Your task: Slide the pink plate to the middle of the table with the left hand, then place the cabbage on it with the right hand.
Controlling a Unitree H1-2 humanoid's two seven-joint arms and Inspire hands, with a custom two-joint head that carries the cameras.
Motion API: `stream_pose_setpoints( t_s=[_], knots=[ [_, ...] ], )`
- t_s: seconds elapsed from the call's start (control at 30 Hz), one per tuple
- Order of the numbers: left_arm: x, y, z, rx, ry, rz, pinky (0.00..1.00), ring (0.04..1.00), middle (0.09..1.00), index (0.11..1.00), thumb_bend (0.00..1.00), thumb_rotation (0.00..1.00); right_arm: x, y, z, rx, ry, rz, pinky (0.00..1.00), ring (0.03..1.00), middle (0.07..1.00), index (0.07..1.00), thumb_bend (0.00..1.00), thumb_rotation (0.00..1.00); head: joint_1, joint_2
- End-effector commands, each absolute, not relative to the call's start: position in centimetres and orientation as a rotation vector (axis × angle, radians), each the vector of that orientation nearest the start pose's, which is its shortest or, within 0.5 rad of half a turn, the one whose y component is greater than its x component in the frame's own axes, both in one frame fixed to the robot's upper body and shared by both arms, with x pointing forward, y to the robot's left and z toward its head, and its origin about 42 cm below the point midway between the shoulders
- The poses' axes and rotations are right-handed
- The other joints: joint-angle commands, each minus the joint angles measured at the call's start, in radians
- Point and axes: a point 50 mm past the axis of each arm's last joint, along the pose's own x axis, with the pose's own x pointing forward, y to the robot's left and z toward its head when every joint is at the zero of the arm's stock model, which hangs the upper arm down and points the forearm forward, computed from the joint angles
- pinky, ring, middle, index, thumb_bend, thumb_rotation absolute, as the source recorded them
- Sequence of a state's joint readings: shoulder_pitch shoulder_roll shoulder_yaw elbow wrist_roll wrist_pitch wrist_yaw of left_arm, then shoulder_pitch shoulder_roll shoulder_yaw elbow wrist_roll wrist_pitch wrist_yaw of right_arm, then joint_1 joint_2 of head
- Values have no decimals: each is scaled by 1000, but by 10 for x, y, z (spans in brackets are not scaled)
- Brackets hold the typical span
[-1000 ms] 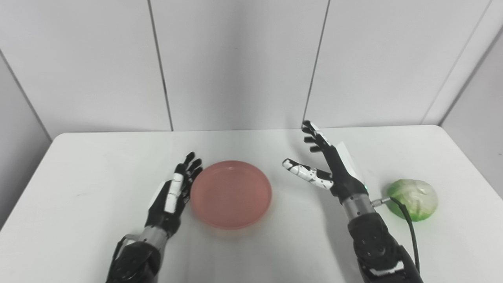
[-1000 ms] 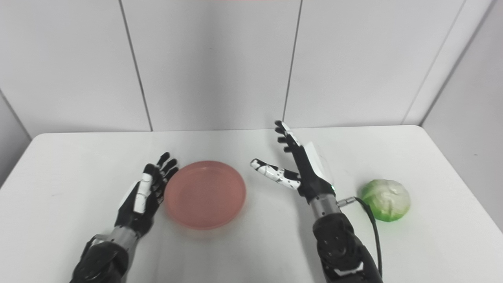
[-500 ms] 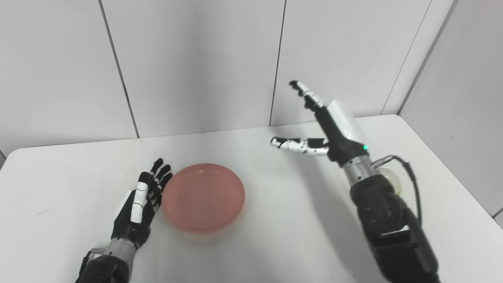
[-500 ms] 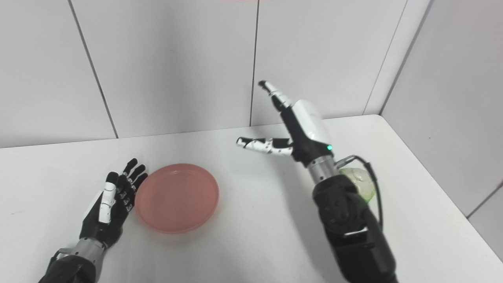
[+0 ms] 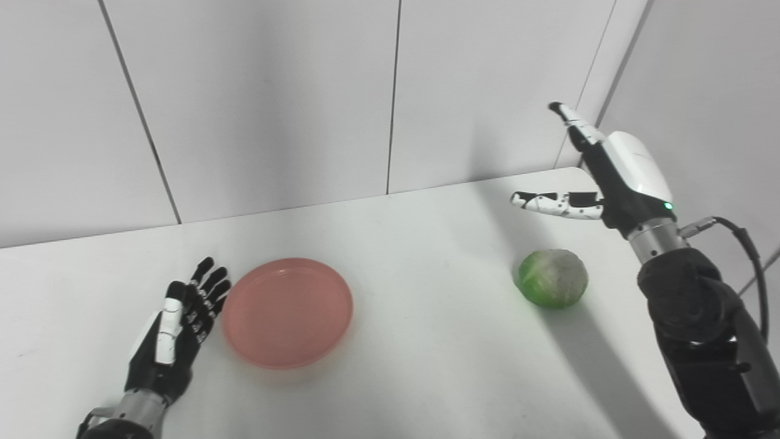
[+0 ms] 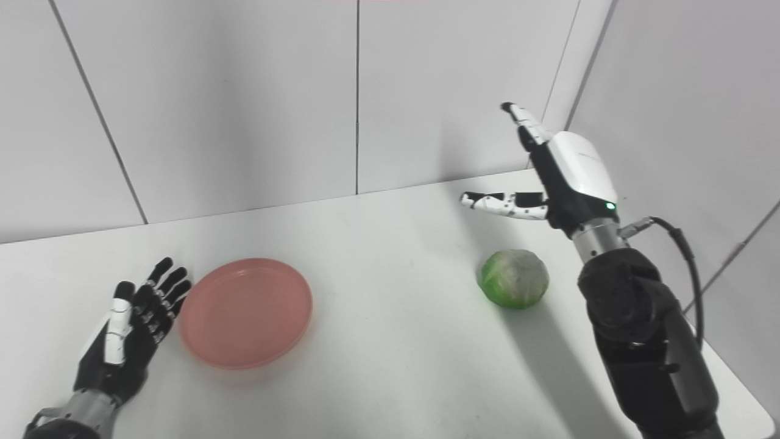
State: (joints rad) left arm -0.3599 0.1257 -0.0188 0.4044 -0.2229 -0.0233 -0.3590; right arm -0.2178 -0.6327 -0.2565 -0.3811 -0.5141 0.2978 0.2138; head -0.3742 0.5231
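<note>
The pink plate (image 5: pixel 287 311) lies flat on the white table (image 5: pixel 420 341), left of the picture's centre. My left hand (image 5: pixel 173 332) rests open just left of the plate, fingers straight, their tips close to its rim. The green cabbage (image 5: pixel 553 277) sits on the table at the right. My right hand (image 5: pixel 600 177) is raised in the air above and behind the cabbage, open, thumb stretched out to the left, holding nothing. The right forearm (image 6: pixel 640 329) stands to the right of the cabbage.
White wall panels (image 5: pixel 274 91) close off the table's far edge and right side. A black cable (image 5: pixel 743 244) loops from the right wrist. The table's right edge (image 6: pixel 731 378) runs close under the right arm.
The camera has swung to the right. My right hand has moved right, past the cabbage, which now shows uncovered. The left hand and plate keep their places on the table.
</note>
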Motion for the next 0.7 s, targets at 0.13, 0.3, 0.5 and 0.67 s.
stream_pose_setpoints(
  t_s=[0.13,0.3,0.5,0.67],
  knots=[
    [378,236,75,-102,178,-376,969,957,952,952,827,1000,295,-420,332,-1134,-141,-322,857,948,968,982,1000,609,-25,9],
    [380,241,74,-122,184,-372,973,960,953,948,825,1000,294,-431,317,-1101,-107,-296,837,925,954,982,1000,555,-28,8],
    [381,248,72,-126,183,-368,971,961,956,952,851,996,288,-451,292,-1061,1,-271,851,933,960,969,1000,593,-40,7],
    [382,252,69,-128,188,-373,971,964,961,956,856,996,288,-463,275,-1030,55,-279,841,938,972,969,1000,583,-40,11]
  ],
)
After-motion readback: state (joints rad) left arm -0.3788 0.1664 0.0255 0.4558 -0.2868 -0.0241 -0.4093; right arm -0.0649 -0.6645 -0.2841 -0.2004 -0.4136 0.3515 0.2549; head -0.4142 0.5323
